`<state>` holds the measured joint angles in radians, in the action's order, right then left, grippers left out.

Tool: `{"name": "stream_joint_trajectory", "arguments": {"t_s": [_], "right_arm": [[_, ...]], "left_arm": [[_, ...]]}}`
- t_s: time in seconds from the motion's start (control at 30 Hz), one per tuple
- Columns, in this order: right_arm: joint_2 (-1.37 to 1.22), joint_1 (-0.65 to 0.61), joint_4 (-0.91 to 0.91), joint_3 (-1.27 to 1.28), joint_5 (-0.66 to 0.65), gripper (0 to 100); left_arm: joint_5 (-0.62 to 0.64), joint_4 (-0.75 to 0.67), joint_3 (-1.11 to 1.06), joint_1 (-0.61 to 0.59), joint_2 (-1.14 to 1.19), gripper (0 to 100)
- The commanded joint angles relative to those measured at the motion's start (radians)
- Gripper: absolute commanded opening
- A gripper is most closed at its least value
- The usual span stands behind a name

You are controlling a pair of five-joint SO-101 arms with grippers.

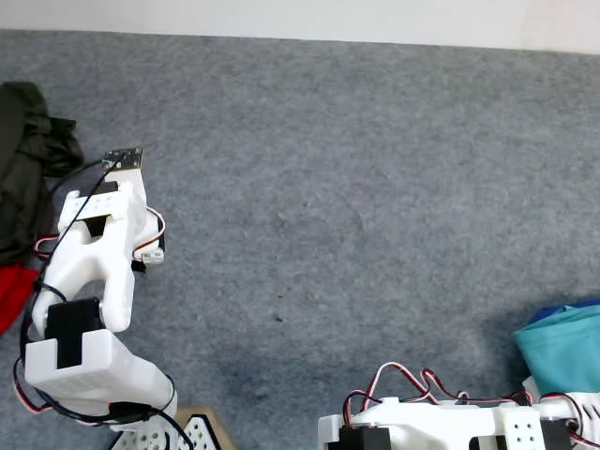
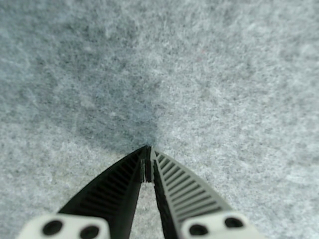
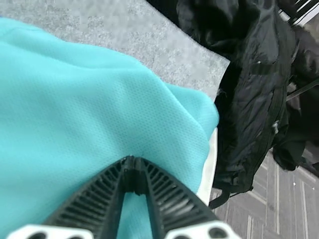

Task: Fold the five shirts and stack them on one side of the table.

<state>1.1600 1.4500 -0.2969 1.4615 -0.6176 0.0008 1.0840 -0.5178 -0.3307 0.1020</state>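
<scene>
Left jaws closed, ribbed fingers (image 2: pixel 182 191) meeting at the tips with nothing between them, poised over bare grey tabletop (image 2: pixel 224 74). Right jaws closed too, black fingers (image 3: pixel 167 199) pressed tip to tip right over a teal shirt (image 3: pixel 75 109); cannot tell whether any cloth is pinched between them.

From above: left arm (image 1: pixel 94 253) stretched along the tabletop's left side, wrist camera (image 1: pixel 123 157) at its far end. Right arm (image 1: pixel 441 424) low at the near edge, towards the right corner. Teal shirt heaped at the right edge, just beside that arm, with a blue shirt (image 1: pixel 567 312) peeking out behind it and touching it. White cloth (image 3: pixel 212 164) showing under the teal shirt's edge, at the tabletop's rim. Dark clothes (image 1: pixel 28 159) bunched at the far left edge, well apart from the teal shirt. Red cloth (image 1: pixel 9 291) just beside them, nearer along the same edge and close to the left arm's base.

In the right wrist view, past the tabletop's corner: black garment (image 3: pixel 254 89) slumped in folds, paved floor (image 3: pixel 294 199) beneath it.
</scene>
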Motion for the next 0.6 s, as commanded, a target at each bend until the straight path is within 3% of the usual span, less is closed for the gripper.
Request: {"name": "stream_joint_trajectory", "arguments": {"t_s": [0.0,0.1,0.27,0.43,0.57], "right_arm": [[0.016,0.012,0.028,0.001,-0.017,0.6],[0.018,-0.024,0.021,-0.002,0.012,0.6],[0.018,-0.185,-0.185,-0.133,0.224,0.6],[0.016,-0.461,-0.538,-0.374,0.399,0.9],[0.012,-0.745,-0.719,-0.506,0.496,0.9]], "left_arm": [[0.000,-0.008,-0.002,0.015,-0.005,1],[0.000,-0.008,-0.002,0.016,-0.005,1],[0.000,-0.008,-0.002,0.016,-0.005,1],[0.000,-0.008,-0.002,0.016,-0.005,1],[0.000,-0.008,0.002,0.016,-0.005,1]]}}
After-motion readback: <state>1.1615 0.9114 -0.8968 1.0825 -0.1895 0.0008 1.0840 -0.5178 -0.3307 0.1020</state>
